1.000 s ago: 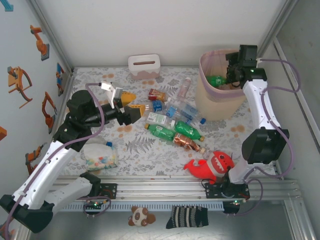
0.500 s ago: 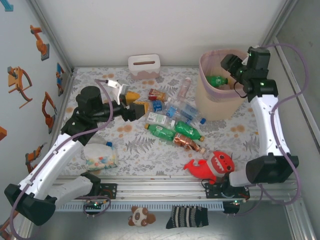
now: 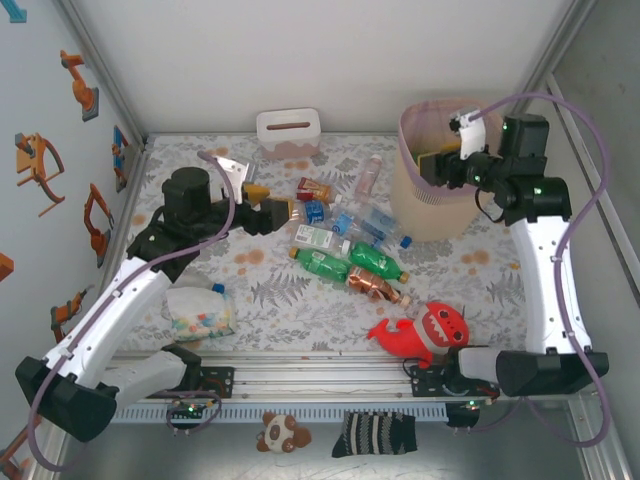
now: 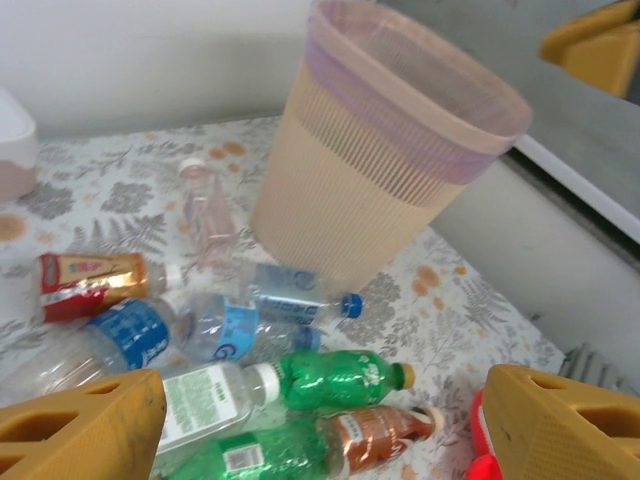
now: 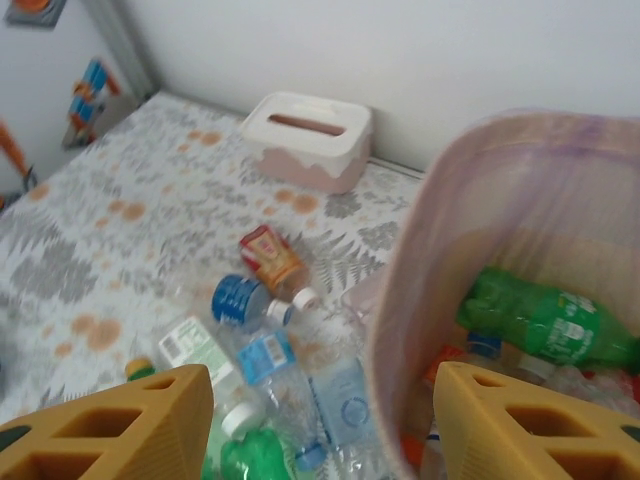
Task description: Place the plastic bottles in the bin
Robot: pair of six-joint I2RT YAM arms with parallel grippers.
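Several plastic bottles lie in a heap mid-table: two green ones (image 3: 378, 260) (image 3: 320, 264), a copper one (image 3: 372, 287), a white-labelled one (image 3: 318, 238), clear blue-labelled ones (image 3: 368, 226) and a red-labelled one (image 3: 313, 189). The beige bin (image 3: 440, 215) with its pink liner stands at the back right. Another green bottle (image 5: 545, 320) lies inside the bin (image 5: 400, 300). My left gripper (image 3: 268, 204) hovers open and empty at the heap's left edge, looking across a green bottle (image 4: 340, 378) toward the bin (image 4: 380, 190). My right gripper (image 3: 436, 166) hangs half open and empty over the bin's left rim.
A white slotted box (image 3: 288, 132) sits at the back wall. A clear bag of pastel bits (image 3: 198, 312) lies front left and a red plush shark (image 3: 420, 330) front right. Walls close in left, back and right. A sock and a small toy lie below the front rail.
My right wrist has swung up from inside the bin and turned left over its rim. My left gripper has sunk a little.
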